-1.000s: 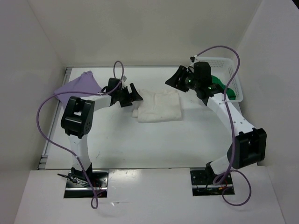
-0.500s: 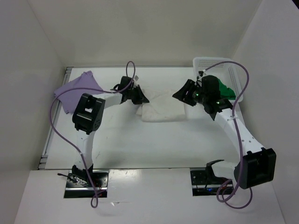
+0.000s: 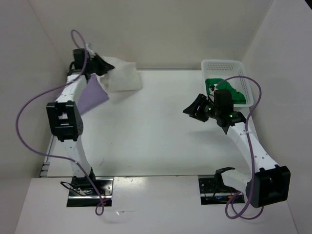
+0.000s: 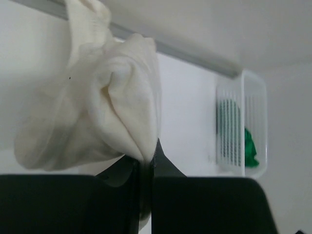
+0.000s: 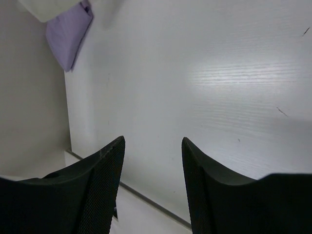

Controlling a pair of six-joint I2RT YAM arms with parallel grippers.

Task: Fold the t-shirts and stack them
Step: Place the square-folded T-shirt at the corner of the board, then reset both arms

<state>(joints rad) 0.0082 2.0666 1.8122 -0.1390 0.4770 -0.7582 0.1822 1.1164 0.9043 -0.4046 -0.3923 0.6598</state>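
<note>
The white t-shirt point(image 3: 123, 76) hangs bunched from my left gripper point(image 3: 104, 68) at the far left back corner, partly over the lavender t-shirt point(image 3: 91, 95), which lies flat on the table. In the left wrist view the jaws point(image 4: 147, 155) are shut on a fold of the white cloth point(image 4: 97, 112). The green t-shirt point(image 3: 225, 87) lies crumpled in the basket point(image 3: 243, 66). My right gripper point(image 3: 193, 106) hovers open over the bare table right of centre, with nothing between its fingers point(image 5: 152, 142). The lavender shirt point(image 5: 68, 36) shows far off in the right wrist view.
The white perforated basket point(image 4: 254, 122) stands at the back right corner against the wall. White walls close in the table on the left, back and right. A metal strip point(image 3: 48, 156) runs along the table's left edge. Purple cables loop off both arms.
My left gripper closed on the white shirt at the table's middle and carried it to the far left back corner. The right gripper drew back slightly to the right, still open.
</note>
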